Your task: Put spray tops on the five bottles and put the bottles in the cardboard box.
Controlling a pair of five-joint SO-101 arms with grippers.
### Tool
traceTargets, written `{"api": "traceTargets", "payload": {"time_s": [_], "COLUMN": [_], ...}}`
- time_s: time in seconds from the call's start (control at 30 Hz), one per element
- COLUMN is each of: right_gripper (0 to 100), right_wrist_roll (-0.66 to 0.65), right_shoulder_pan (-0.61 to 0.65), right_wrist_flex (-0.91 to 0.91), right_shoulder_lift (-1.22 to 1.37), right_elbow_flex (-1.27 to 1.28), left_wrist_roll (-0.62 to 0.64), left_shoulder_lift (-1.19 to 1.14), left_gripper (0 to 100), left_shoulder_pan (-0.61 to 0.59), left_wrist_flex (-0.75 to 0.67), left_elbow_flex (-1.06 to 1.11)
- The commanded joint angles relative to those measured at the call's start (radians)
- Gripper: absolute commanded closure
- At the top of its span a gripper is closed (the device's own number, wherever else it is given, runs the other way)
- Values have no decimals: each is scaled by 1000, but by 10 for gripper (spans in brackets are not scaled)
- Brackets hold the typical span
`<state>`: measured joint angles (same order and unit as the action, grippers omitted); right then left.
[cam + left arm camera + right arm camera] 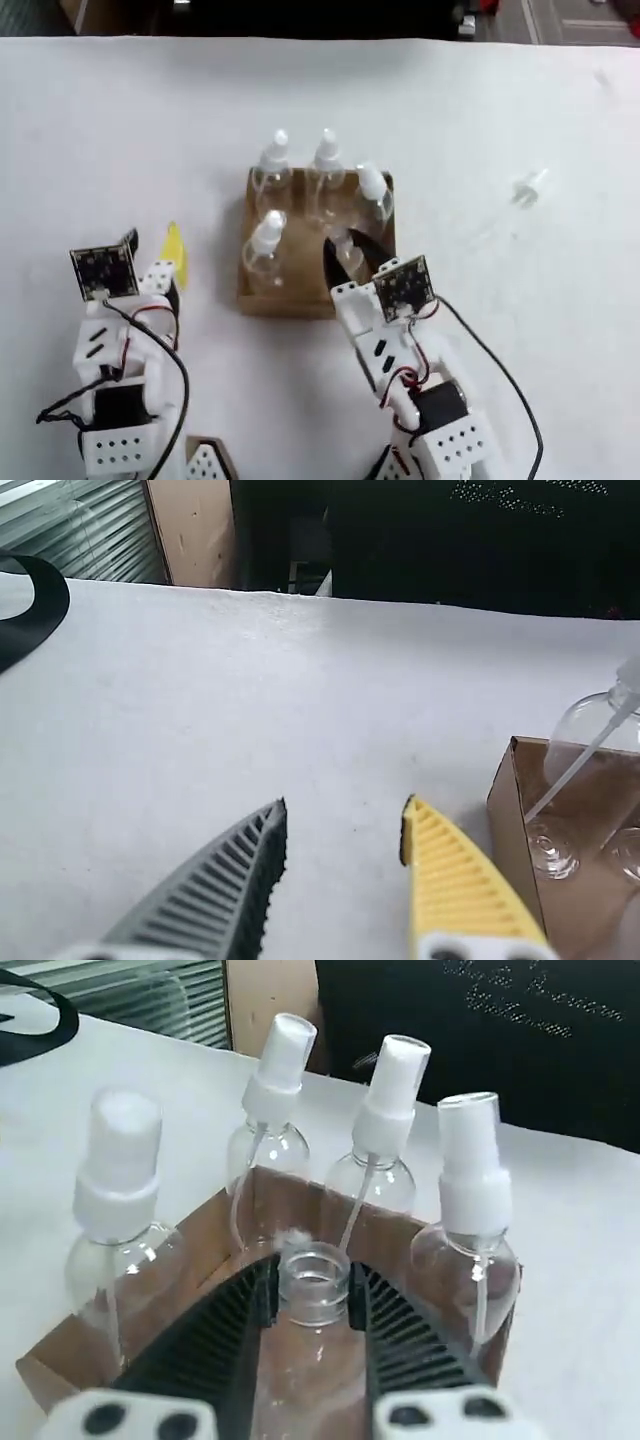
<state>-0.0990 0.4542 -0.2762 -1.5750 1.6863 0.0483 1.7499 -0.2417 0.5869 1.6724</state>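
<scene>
Between the black ribbed jaws of the right gripper (343,250) stands the uncapped bottle (313,1282), a small clear plastic one with a round body and a bare open neck; the jaws are drawn in to the width of that neck and clamp it from both sides just under the rim. It sits within the near right part of the brown cardboard box (285,303); whether its base rests on the box floor is hidden. Its long axis is vertical and its mouth points straight up, with no lean that I can make out.

Around it in the box stand four capped bottles (120,1210), equally clear, each upright with a white spray top and a thin dip tube running down inside; three are along the far side, one at the near left. A loose white spray top (528,190) lies on its side on the white table (120,120), well apart from the box on the right arm's side; which way its tube points is too small to tell. The left gripper (345,845), one dark grey finger and one yellow, is spread wide with nothing in it, low over the table near the box's left wall.

By my reading four of the five are done and this last bottle lacks only its top. The next move calls for fetching that top and guiding its tube into the narrow mouth while the bottle is kept steady and upright; the right gripper is occupied and the left is across the box from the top, so a release or a long reach seems needed.
</scene>
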Motion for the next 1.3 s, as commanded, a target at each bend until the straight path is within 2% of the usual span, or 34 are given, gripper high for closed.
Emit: {"api": "traceTargets", "payload": {"time_s": [0.0,0.13,0.6,0.83,1.1,1.27], "right_gripper": [982,982,976,813,807,806], "right_wrist_roll": [-32,-48,-55,-55,-55,-48], "right_shoulder_pan": [2,-21,-16,-15,-21,-50], "right_wrist_flex": [143,222,214,197,194,-10], "right_shoulder_lift": [137,203,194,193,189,74], "right_elbow_flex": [8,8,9,9,-9,-107], "left_wrist_roll": [-9,-9,-9,-9,-9,-9], "left_shoulder_lift": [16,16,16,16,18,18], "left_gripper": [819,819,819,819,819,819], "left_shoulder_pan": [15,13,13,13,13,13], "left_wrist_flex": [0,0,0,0,-2,-25], "left_elbow_flex": [-9,-11,-14,-14,-14,-11]}}
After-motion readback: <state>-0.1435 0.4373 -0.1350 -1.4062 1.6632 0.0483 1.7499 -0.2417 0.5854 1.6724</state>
